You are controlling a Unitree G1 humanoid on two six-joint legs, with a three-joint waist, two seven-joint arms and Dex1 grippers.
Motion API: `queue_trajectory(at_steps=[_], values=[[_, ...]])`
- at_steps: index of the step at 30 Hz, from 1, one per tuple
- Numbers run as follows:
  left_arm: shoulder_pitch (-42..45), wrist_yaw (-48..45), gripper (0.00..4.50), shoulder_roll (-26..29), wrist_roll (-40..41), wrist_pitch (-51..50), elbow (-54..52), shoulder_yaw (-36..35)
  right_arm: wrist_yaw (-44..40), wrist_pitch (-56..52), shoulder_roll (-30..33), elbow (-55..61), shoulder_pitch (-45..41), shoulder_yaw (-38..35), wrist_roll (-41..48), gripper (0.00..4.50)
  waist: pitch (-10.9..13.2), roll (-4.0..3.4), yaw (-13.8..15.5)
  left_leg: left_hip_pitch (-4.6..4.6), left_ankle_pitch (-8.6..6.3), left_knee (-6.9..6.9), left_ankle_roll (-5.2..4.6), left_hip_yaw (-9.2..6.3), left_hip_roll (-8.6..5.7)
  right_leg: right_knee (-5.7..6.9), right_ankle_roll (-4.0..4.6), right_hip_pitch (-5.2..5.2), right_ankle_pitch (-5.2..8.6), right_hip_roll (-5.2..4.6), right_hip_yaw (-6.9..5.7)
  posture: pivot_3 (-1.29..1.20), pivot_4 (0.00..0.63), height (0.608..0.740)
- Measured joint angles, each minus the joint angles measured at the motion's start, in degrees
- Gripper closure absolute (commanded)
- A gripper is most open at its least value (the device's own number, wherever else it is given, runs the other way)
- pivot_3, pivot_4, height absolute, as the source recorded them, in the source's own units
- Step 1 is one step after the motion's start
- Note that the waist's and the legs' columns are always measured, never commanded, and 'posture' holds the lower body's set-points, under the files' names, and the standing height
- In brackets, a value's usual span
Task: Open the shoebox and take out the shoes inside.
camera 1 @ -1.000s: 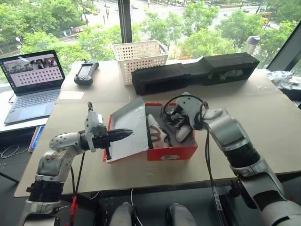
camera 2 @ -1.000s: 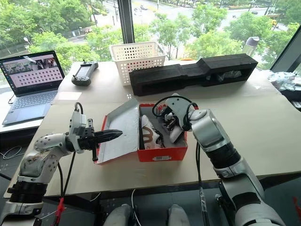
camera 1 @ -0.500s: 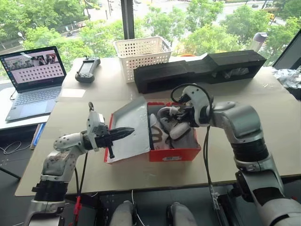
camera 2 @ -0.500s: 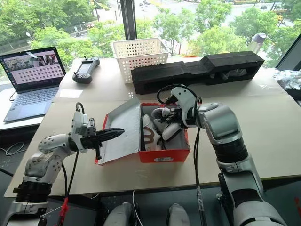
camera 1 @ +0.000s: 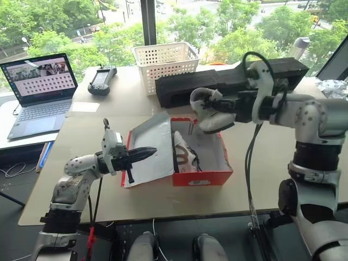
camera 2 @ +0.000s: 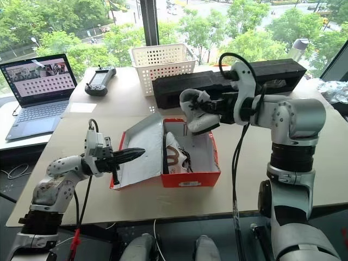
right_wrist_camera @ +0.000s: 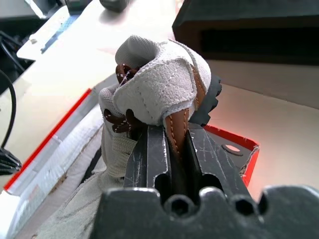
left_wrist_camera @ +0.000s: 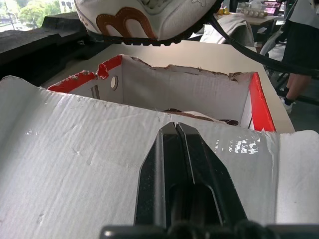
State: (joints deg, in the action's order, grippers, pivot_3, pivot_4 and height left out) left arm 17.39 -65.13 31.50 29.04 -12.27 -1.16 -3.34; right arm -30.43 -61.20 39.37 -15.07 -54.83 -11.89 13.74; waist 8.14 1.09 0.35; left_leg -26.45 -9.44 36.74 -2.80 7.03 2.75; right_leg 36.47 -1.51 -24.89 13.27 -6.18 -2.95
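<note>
The red shoebox [camera 1: 202, 177] stands open in the middle of the table, its white-lined lid [camera 1: 150, 148] folded out to the left. My left gripper [camera 1: 150, 151] is shut, and its fingertips [left_wrist_camera: 174, 130] rest against the inside of the lid. My right gripper [right_wrist_camera: 174, 137] is shut on the side of one white shoe [camera 1: 210, 112], which hangs in the air above the box's far right corner. The other shoe [camera 1: 182, 155] lies on its side in the left part of the box, dark laces showing.
Behind the box lie a long black foam block [camera 1: 234, 81] and a white perforated basket [camera 1: 166, 62]. At the far left are a laptop [camera 1: 38, 89] and a black controller [camera 1: 100, 81]. A person's legs [left_wrist_camera: 299, 59] stand past the table.
My right gripper has lifted one shoe out of the box, up and to the right. The left gripper has stayed on the lid.
</note>
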Motion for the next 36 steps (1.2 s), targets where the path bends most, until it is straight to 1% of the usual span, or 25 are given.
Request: queue_trajectory(at_steps=[3, 5, 7, 10, 12, 13, 15, 17, 19, 20, 23, 27, 29, 32, 36], values=[[-0.1, 0.3, 4.5, 0.0, -0.1, 0.0, 0.1, 0.0, 4.3, 9.6, -0.7, -10.5, 3.0, -0.8, -2.9, 4.48, 0.0, -0.01, -0.8, 0.0, 0.0, -0.02, -0.05, 0.09, 0.06, -0.12, -0.09, 0.07, -0.09, 0.11, 0.09, 0.0, 0.15, 0.733], [0.0, 0.4, 4.5, 0.0, -0.4, 0.0, 0.1, 0.2, 6.3, 13.8, -1.6, -15.8, 4.7, -0.5, -4.2, 4.48, 0.1, -0.14, -1.5, 0.01, 0.0, -0.04, -0.06, 0.13, 0.06, -0.09, -0.11, 0.06, -0.09, 0.17, 0.16, 0.0, 0.15, 0.733], [0.0, 0.5, 4.5, 0.0, -0.7, 0.0, 0.2, 0.2, 7.4, 17.7, -2.5, -19.2, 5.7, -0.5, -4.7, 4.48, 0.2, -0.29, -1.8, 0.05, 0.01, -0.04, -0.06, 0.22, 0.06, 0.02, -0.12, 0.0, -0.1, 0.22, 0.28, 0.0, 0.15, 0.733], [0.0, 0.5, 4.5, -0.1, -0.7, 0.0, 0.3, 0.2, 8.3, 23.4, -3.9, -22.8, 5.9, -0.3, -5.6, 4.48, 0.2, -0.29, -2.5, 0.23, 0.04, -0.02, -0.02, 0.24, 0.08, 0.18, -0.13, 0.11, -0.09, 0.33, 0.34, 0.0, 0.15, 0.733], [0.0, 0.5, 4.5, -0.1, -0.7, 0.0, 0.3, 0.2, 8.7, 26.1, -4.1, -25.2, 5.9, -0.3, -5.8, 3.53, 0.2, -0.29, -2.6, 0.46, 0.05, 0.03, -0.01, 0.21, 0.13, 0.17, -0.14, 0.38, -0.09, 0.37, 0.35, 0.0, 0.15, 0.733], [0.0, 0.5, 4.5, -0.1, -0.8, 0.0, 0.3, 0.2, 9.3, 27.0, -4.1, -26.4, 5.9, 0.0, -6.3, 3.34, 0.2, -0.28, -2.6, 0.64, 0.04, 0.03, 0.0, 0.2, 0.14, 0.15, -0.15, 0.56, -0.09, 0.34, 0.35, 0.0, 0.15, 0.733], [0.0, 0.5, 4.5, -0.1, -0.8, 0.0, 0.4, 0.2, 9.5, 27.7, -4.0, -27.7, 6.0, 0.7, -7.5, 2.61, 0.2, -0.28, -2.6, 0.77, -0.15, 0.03, 0.32, 0.19, 0.14, 0.12, 0.03, 0.64, 0.04, 0.24, 0.36, 0.0, 0.15, 0.733], [0.0, 0.5, 4.5, -0.1, -0.8, 0.0, 0.4, 0.2, 9.5, 27.7, -3.8, -28.4, 6.4, 2.0, -8.6, 1.96, 0.2, -0.28, -2.7, 0.77, -0.16, 0.03, 0.32, 0.21, 0.13, 0.12, 0.09, 0.63, 0.03, 0.16, 0.37, 0.0, 0.15, 0.733], [0.0, 0.5, 4.5, -0.1, -0.9, 0.0, 0.4, 0.2, 9.1, 26.4, -2.4, -28.2, 7.2, 5.3, -11.1, 1.18, 0.2, -0.29, -2.8, 0.77, -0.14, 0.03, 0.29, 0.25, 0.1, 0.17, 0.15, 0.59, -0.02, 0.11, 0.42, 0.0, 0.15, 0.733], [0.0, 0.5, 4.5, 0.0, -0.9, 0.0, 0.5, 0.2, 8.4, 25.7, -1.3, -27.7, 7.3, 7.0, -12.4, 0.92, 0.2, -0.29, -2.7, 0.78, -0.13, 0.03, 0.27, 0.25, 0.09, 0.19, 0.14, 0.6, -0.03, 0.1, 0.42, 0.0, 0.15, 0.733], [0.0, 0.4, 4.5, 0.0, -0.9, -0.1, 0.6, 0.2, 7.2, 24.0, 0.6, -25.2, 7.6, 9.4, -14.1, 0.92, 0.2, -0.29, -2.6, 0.78, -0.09, 0.02, 0.2, 0.24, 0.11, 0.18, 0.06, 0.6, -0.04, 0.11, 0.38, 0.0, 0.15, 0.733], [-0.1, 0.4, 4.5, 0.0, -0.9, -0.1, 0.7, 0.2, 6.8, 22.6, 1.7, -22.4, 8.8, 10.6, -14.8, 0.92, 0.2, -0.29, -2.0, 0.74, 0.0, 0.01, -0.01, 0.23, 0.09, 0.17, -0.02, 0.58, -0.03, 0.1, 0.37, 0.0, 0.15, 0.733], [-0.1, 0.3, 4.5, 0.1, -0.9, -0.1, 0.7, 0.2, 5.6, 20.4, 3.7, -18.9, 10.1, 10.8, -14.9, 0.92, 0.3, -0.37, -1.5, 0.61, 0.0, 0.01, -0.02, 0.23, 0.08, 0.16, -0.02, 0.47, -0.03, 0.07, 0.37, 0.0, 0.15, 0.733], [-0.3, 0.4, 4.5, 0.4, -0.9, -0.1, 0.8, 0.0, 1.2, 14.0, 9.2, -8.6, 11.9, 10.2, -13.8, 0.92, 0.4, -0.63, -1.0, 0.37, 0.01, 0.01, -0.05, 0.24, 0.06, 0.16, -0.07, 0.23, -0.06, 0.03, 0.37, 0.0, 0.15, 0.733], [-0.3, 0.5, 4.5, 0.4, -0.9, -0.1, 0.9, 0.0, -5.7, 5.6, 14.6, 5.8, 12.5, 7.0, -8.6, 0.92, 0.4, -0.67, -1.1, 0.28, 0.02, 0.01, -0.07, 0.23, 0.12, 0.17, -0.1, 0.1, -0.07, 0.11, 0.35, 0.0, 0.15, 0.733]])
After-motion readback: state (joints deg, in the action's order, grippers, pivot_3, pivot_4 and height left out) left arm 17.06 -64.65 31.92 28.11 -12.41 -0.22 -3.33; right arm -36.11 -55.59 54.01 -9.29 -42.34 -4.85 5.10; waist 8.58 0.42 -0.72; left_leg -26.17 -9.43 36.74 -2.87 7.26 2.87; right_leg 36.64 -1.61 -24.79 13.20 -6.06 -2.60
